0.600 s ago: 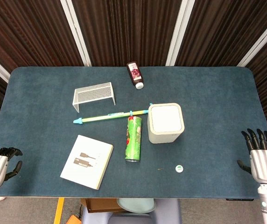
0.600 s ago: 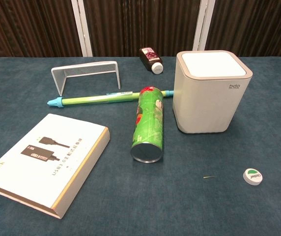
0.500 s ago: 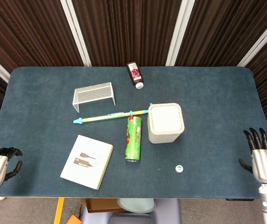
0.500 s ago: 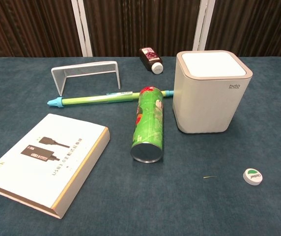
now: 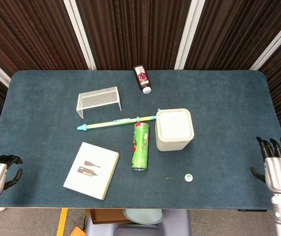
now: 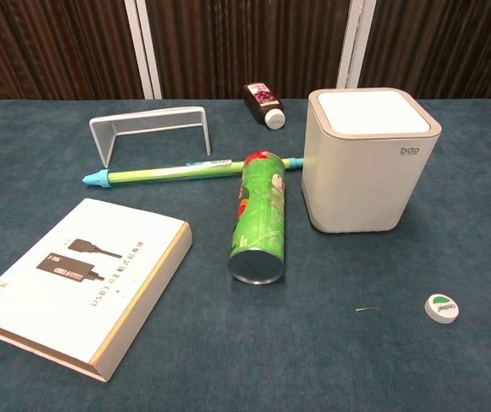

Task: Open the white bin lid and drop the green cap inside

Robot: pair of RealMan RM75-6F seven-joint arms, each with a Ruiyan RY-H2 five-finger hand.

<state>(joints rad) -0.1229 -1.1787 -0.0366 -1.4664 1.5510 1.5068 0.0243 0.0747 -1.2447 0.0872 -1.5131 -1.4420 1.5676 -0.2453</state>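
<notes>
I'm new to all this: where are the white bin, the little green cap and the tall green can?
white bin [image 6: 361, 184], chest view, front wall.
green cap [image 6: 441, 307], chest view, top face.
green can [image 6: 258, 215], chest view, side.

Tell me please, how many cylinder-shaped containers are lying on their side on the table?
2. The green can lies left of the white bin, its open end toward the robot. The small dark bottle lies near the far edge. Nothing seems hidden.
</notes>
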